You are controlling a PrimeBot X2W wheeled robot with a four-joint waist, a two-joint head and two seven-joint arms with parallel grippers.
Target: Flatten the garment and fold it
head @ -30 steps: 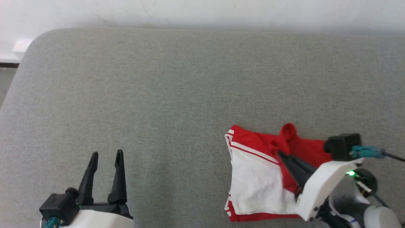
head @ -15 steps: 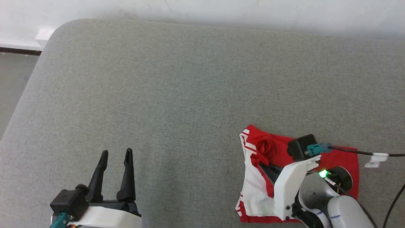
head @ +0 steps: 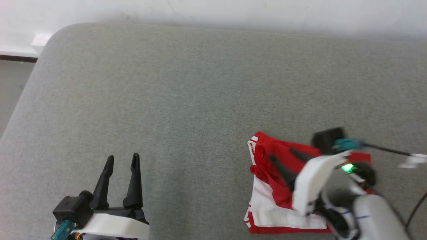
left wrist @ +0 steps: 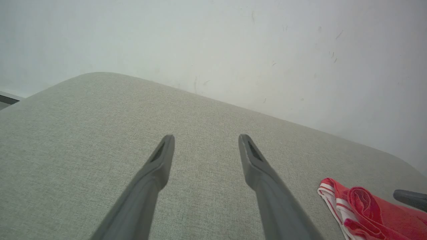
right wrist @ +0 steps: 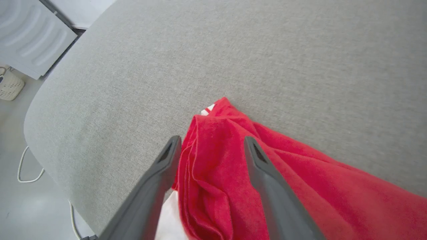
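The garment (head: 270, 206) lies bunched at the front right of the grey table (head: 186, 100). The right end effector (head: 281, 153) hovers over its red fold, fingers spread, gripping nothing. The left end effector (head: 122, 157), well apart from it, gapes empty.

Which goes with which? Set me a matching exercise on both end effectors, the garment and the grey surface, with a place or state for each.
1. left end effector
2. right end effector
3. garment
4. grey padded surface

A. bunched up, red and white
B. open, over red cloth
C. open, over bare grey
D. underneath the garment

Pairs: 1-C, 2-B, 3-A, 4-D
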